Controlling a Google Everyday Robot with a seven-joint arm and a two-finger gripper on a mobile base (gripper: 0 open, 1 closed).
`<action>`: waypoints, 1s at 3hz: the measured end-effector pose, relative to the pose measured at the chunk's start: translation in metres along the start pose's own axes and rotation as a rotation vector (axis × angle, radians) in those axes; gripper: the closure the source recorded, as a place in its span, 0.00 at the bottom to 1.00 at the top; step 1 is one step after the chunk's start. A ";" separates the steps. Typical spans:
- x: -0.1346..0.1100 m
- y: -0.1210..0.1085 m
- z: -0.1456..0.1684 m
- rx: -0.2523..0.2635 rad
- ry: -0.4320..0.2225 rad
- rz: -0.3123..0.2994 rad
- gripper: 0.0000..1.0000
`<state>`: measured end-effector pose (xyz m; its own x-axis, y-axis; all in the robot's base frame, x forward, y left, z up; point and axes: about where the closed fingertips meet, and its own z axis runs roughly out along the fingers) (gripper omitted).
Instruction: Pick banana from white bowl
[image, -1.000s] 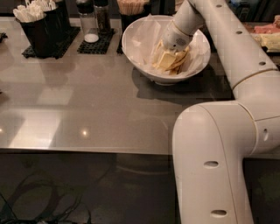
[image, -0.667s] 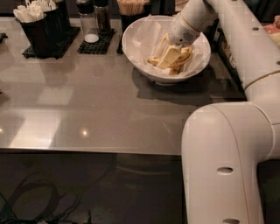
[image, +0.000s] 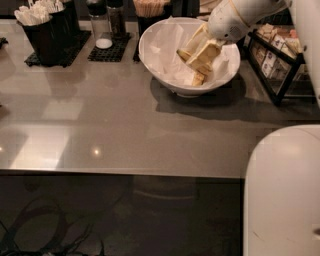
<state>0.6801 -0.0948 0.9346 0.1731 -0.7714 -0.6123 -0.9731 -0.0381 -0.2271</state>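
Grey glossy worktop (image: 125, 130) fills most of the view, with dark floor and loose cables (image: 45, 235) below its near edge. Robot's white arm (image: 282, 195) bulks in bottom right, and its gripper end comes in from top right.

White bowl (image: 172, 86) sits at the back centre, with a crinkled paper liner (image: 165, 45) inside. Black wire rack (image: 277, 60) of packets is just right of it. Black caddy (image: 45, 32) of white packets stands back left, next to two shakers (image: 102, 25) on a black mat (image: 112, 49).

Gripper (image: 195, 62) is tilted down-left inside the bowl, over the liner. Whether it's gripping anything – can't tell.

Banana (image: 198, 78) – only a yellowish bit shows just under the gripper, and a tip left of its fingers. The rest is hidden.
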 end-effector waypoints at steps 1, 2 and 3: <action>-0.010 0.023 -0.033 0.054 -0.065 -0.030 1.00; -0.015 0.052 -0.061 0.125 -0.172 -0.056 1.00; -0.013 0.085 -0.093 0.229 -0.227 -0.063 1.00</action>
<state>0.5814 -0.1468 0.9936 0.2860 -0.6097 -0.7392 -0.9046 0.0827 -0.4182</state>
